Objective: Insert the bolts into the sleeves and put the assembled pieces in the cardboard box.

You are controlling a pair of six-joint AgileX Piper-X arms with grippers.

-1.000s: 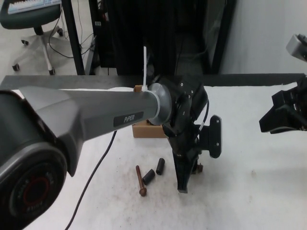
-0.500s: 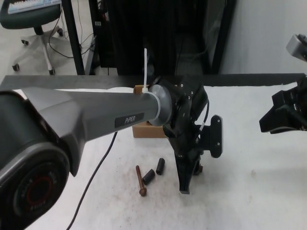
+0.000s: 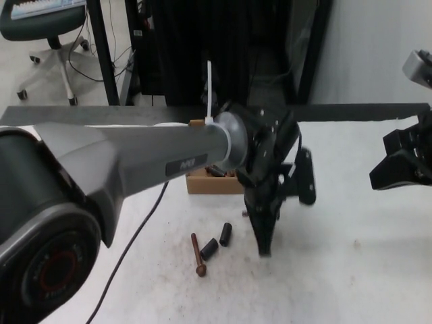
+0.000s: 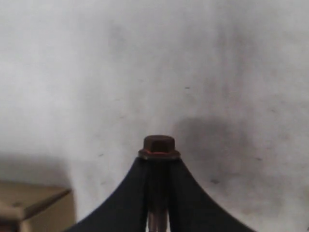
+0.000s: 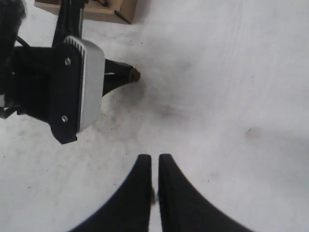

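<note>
My left gripper [image 4: 159, 163] is shut on a rusty brown bolt [image 4: 159, 146], whose hex head sticks out past the fingertips above the white bench. In the high view this gripper [image 3: 264, 247] hangs just right of two short black sleeves [image 3: 209, 248] [image 3: 225, 233] and a second bolt [image 3: 197, 253], all lying loose on the bench. The cardboard box [image 3: 202, 183] stands behind them, partly hidden by the left arm. My right gripper [image 5: 154, 176] is shut with nothing in it, off at the right [image 3: 403, 167]. From there the left gripper's held bolt [image 5: 133, 75] is in sight.
The grey left arm [image 3: 121, 162] covers much of the near left bench. A black cable [image 3: 138, 229] runs across the bench by the box. Bare white surface lies between the two grippers. The bench's back edge [image 3: 351, 111] runs behind the box.
The left gripper has risen a little and shifted right with the bolt in it, uncovering more of the box. The right arm has barely moved.
</note>
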